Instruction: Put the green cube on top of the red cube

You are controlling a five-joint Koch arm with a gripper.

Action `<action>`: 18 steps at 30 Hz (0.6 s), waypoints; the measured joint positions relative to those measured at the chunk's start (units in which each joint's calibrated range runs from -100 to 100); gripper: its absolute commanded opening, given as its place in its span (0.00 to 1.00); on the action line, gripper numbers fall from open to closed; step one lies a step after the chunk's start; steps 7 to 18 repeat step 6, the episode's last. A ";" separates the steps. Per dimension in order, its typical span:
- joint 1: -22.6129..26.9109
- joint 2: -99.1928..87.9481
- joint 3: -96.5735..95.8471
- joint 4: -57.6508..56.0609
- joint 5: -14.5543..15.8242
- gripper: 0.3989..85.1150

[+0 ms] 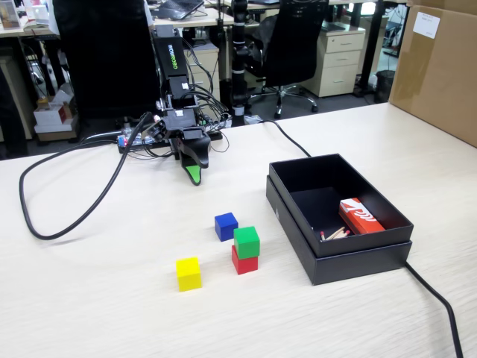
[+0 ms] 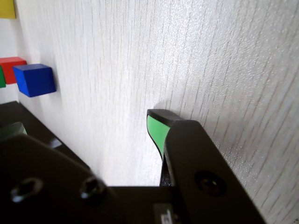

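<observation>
In the fixed view the green cube rests on top of the red cube at mid-table, turned slightly against it. My gripper hangs far behind them near the arm's base, its green tip pointing down at the table, touching no cube. In the wrist view the gripper stands open, its green-padded fingertips wide apart over bare wood with nothing between them. The red cube shows at that view's left edge, with only a sliver of the green cube beside it.
A blue cube sits just behind the stack and a yellow cube to its front left. An open black box holding a red-and-white packet stands to the right. Black cables loop across the left side.
</observation>
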 measured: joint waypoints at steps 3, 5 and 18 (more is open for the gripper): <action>0.00 -0.13 0.00 0.00 0.05 0.59; 0.00 -0.13 0.00 0.00 0.00 0.59; 0.00 0.00 0.00 0.00 0.00 0.59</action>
